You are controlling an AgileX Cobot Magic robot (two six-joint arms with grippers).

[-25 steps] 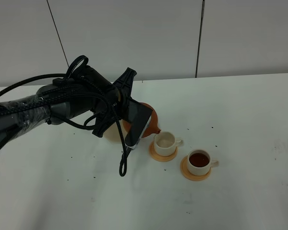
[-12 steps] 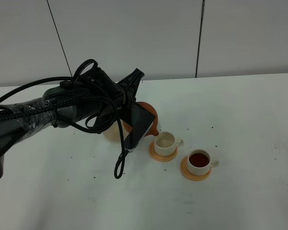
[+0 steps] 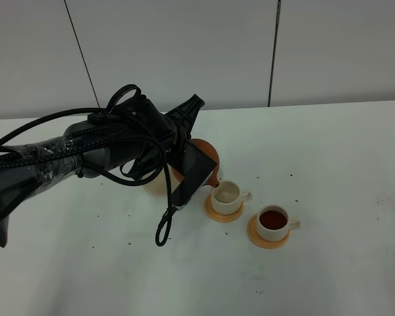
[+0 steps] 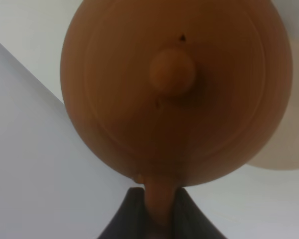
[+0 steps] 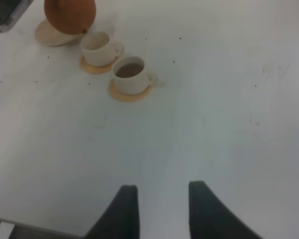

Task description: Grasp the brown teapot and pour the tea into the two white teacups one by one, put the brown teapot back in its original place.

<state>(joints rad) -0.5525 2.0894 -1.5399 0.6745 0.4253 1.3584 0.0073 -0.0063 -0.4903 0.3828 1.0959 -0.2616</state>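
Fingers (image 4: pixel 122 221) of the left gripper (image 4: pixel 158 195) pinch the teapot (image 3: pixel 207 153) handle mid-frame, spout beside the pale cup (image 3: pixel 228 195); the arm (image 3: pixel 85 155) partly hides the saucer (image 3: pixel 153 187); right gripper (image 5: pixel 162 188) spread.

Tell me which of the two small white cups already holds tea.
The white handled cup farther from the round brown clay teapot: dark tea fills it. The cup beside the spout shows only a pale inside.

Brown teapot (image 3: pixel 209 153) hangs tilted, spout beside one white teacup (image 3: pixel 226 207); the other teacup (image 3: pixel 272 233) holds dark tea (image 3: pixel 272 218)
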